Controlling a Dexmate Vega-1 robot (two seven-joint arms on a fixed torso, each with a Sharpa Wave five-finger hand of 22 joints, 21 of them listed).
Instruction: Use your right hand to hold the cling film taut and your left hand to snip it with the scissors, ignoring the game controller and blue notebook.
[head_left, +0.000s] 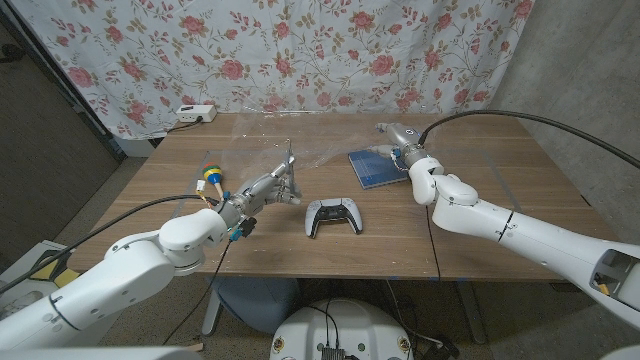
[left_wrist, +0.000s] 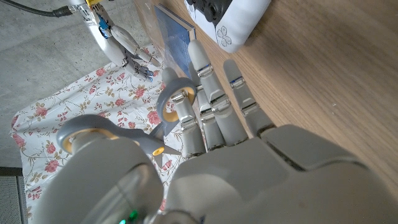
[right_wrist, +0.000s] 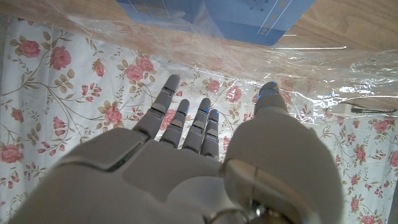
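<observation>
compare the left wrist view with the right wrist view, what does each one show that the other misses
Left wrist view alone: the left hand gripping the grey-handled scissors, the white game controller on the wooden table, and the right hand seen from across the table.
Right wrist view alone: the palm side of the right hand, fingers apart, reaching toward the stretched, wrinkled cling film.
Both: the blue notebook and the floral curtain.

Glossy clear cling film (right_wrist: 205, 46), wooden table (head_left: 480, 225)

Scissors (head_left: 283, 176) beside stretched cling film (head_left: 330, 150)
</observation>
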